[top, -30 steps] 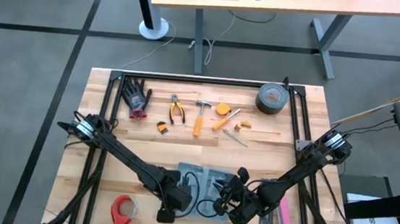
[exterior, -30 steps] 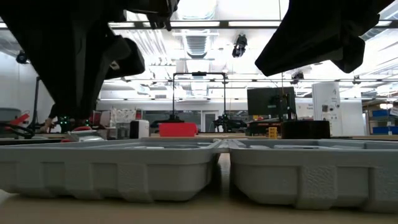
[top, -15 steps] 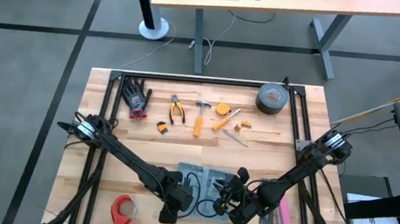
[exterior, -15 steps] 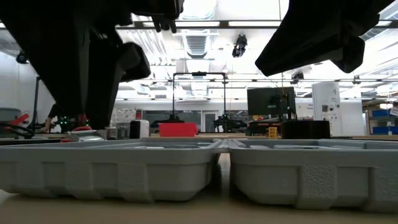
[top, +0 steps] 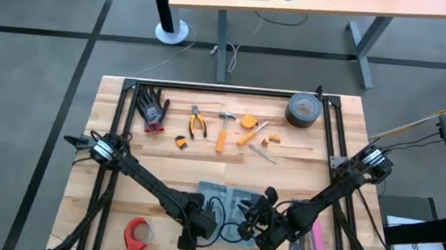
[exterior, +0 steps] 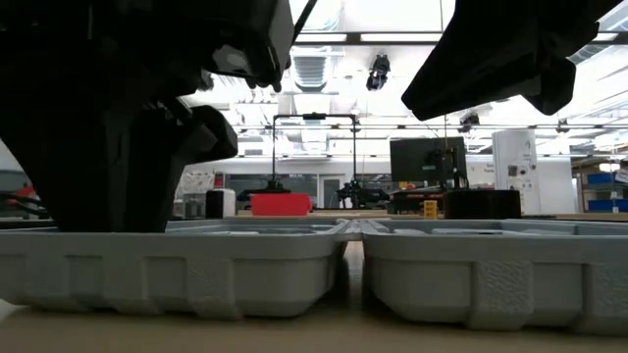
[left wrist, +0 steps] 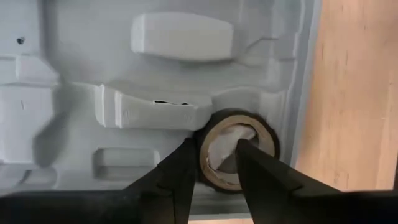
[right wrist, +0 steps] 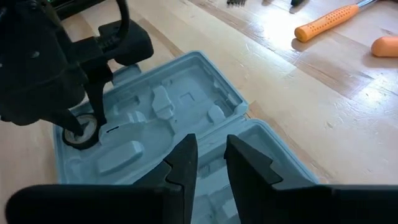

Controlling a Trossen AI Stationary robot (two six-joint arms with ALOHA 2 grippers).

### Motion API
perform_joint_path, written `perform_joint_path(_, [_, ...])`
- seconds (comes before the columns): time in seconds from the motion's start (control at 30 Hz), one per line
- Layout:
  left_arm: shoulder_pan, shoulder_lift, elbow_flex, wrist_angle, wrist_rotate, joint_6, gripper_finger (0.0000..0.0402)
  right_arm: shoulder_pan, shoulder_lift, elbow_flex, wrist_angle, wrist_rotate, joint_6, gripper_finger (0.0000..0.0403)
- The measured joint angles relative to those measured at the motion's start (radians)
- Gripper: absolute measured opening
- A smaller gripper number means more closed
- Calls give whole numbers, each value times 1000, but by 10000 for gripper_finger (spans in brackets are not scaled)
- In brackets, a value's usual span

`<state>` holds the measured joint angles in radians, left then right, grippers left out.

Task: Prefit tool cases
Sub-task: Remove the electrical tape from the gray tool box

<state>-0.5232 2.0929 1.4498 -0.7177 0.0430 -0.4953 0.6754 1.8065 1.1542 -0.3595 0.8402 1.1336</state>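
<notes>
Wood table [top: 114, 164], open tool case [top: 237, 199], gloves [top: 152, 107], pliers [top: 198, 123], hammer [top: 223, 130], duct tape [top: 302, 110], red tape roll [top: 137, 235]

Pale blue-grey tool case [right wrist: 186, 118] with a lighter grey moulded tray, on a light wood-grain desk [top: 228, 162]. Black left tool [left wrist: 214, 165] on a tan, dark-edged tape roll [left wrist: 239, 149]. Orange-handled hammer [top: 222, 131], red tape roll [top: 138, 232], dark grey duct tape [top: 302, 110], pink bar [top: 318, 248]

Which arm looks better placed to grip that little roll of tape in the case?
The left. Its claw already straddles the wall of the tape roll in a corner recess of the tool case. The right claw hovers over the case's other half, carrying nothing.
</notes>
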Motion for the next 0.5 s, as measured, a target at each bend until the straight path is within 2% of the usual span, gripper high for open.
perform_joint_path(0.13, [0, -4, 1, 0, -23, -1, 85, 0, 0, 0, 0, 0, 0, 65])
perform_joint_path(0.33, [0, -12, -1, -7, -38, -3, 14, 0, 0, 0, 1, 0, 0, 50])
perform_joint_path(0.5, [0, -47, -5, -19, -39, -3, 13, 0, 0, 0, 0, 0, 0, 46])
